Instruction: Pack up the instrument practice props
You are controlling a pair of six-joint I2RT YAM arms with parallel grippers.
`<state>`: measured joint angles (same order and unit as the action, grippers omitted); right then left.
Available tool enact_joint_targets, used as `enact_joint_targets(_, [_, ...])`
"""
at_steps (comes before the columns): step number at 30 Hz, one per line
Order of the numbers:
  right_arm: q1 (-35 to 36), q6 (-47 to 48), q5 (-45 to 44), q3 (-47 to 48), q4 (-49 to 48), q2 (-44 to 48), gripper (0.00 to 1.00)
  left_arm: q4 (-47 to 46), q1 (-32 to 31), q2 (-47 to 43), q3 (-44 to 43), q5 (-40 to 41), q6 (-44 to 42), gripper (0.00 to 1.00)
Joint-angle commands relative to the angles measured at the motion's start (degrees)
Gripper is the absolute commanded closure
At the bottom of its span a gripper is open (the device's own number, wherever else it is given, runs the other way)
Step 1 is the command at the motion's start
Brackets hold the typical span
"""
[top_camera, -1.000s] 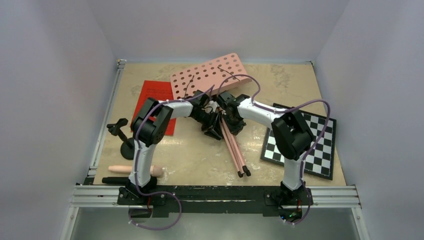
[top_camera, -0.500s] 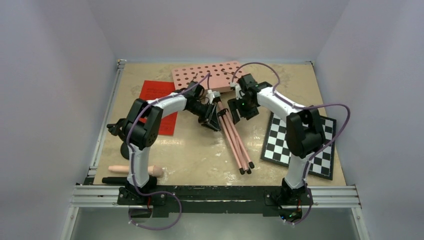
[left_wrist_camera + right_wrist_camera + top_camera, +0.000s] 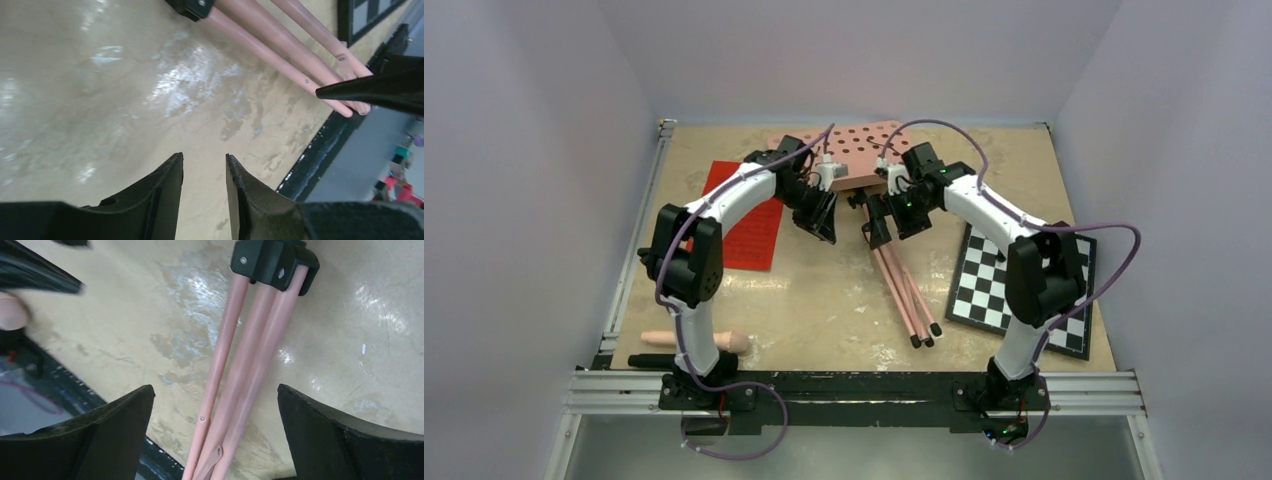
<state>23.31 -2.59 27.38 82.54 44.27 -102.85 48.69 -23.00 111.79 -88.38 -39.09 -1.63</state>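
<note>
At the near edge, beside the left arm's base, a pink rod [image 3: 662,338] and a black microphone [image 3: 649,360] lie on the counter [image 3: 824,300]. To the right, a checkerboard [image 3: 979,290] lies partly under the right arm. Between them the music stand's folded legs [image 3: 906,300] run from their feet back to a black hub [image 3: 275,262]. The right fingers [image 3: 115,425] are spread wide astride those legs, touching none. Just left, the left fingers [image 3: 165,190] stand slightly apart over bare counter, grasping nothing. Farther left lie red sheets [image 3: 749,225], partly covered by the left arm. The stand's holed panel [image 3: 864,150] lies at the far side, with both wrists overlapping its near edge.
</note>
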Motion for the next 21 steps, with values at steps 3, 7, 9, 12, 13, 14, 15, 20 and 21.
enact_joint_targets(3, [8.1, -5.3, -28.8, -3.2, -1.0, 1.4, 0.01, 4.6, 4.1, 1.1, -8.8, 9.8, -5.9, 0.58])
enact_joint_targets(7, [12.5, -3.7, -32.5, -3.2, -0.9, -0.6, 0.01, 4.7, 6.8, 2.1, -11.1, 9.7, -5.6, 0.58])
enact_joint_targets(9, [14.5, -3.9, -34.8, -2.7, -0.3, -2.9, 0.01, 4.5, 8.5, 2.1, -11.8, 8.6, -5.0, 0.58])
enact_joint_targets(12, [15.8, -5.2, -36.2, -2.0, 0.7, -6.5, 0.08, 4.4, 10.5, 1.7, -12.5, 7.2, -4.2, 0.58])
enact_joint_targets(13, [16.0, -6.4, -37.5, -2.2, 1.1, -7.2, 0.15, 4.5, 11.1, 1.6, -12.8, 6.7, -4.1, 0.58])
enact_joint_targets(14, [16.1, -7.6, -38.5, -2.4, 1.3, -7.9, 0.18, 4.7, 11.5, 1.6, -13.4, 6.1, -4.0, 0.58])
enact_joint_targets(15, [16.1, -8.5, -39.3, -2.7, 1.6, -8.5, 0.19, 5.0, 11.8, 1.6, -13.9, 5.8, -3.9, 0.58])
enact_joint_targets(20, [15.9, -11.8, -39.9, -4.3, 1.2, -10.5, 0.53, 5.4, 12.8, 1.2, -14.6, 4.2, -2.8, 0.58])
enact_joint_targets(21, [16.0, -12.4, -39.7, -4.5, 0.9, -10.6, 0.65, 5.1, 13.1, 1.2, -14.8, 3.8, -1.9, 0.58])
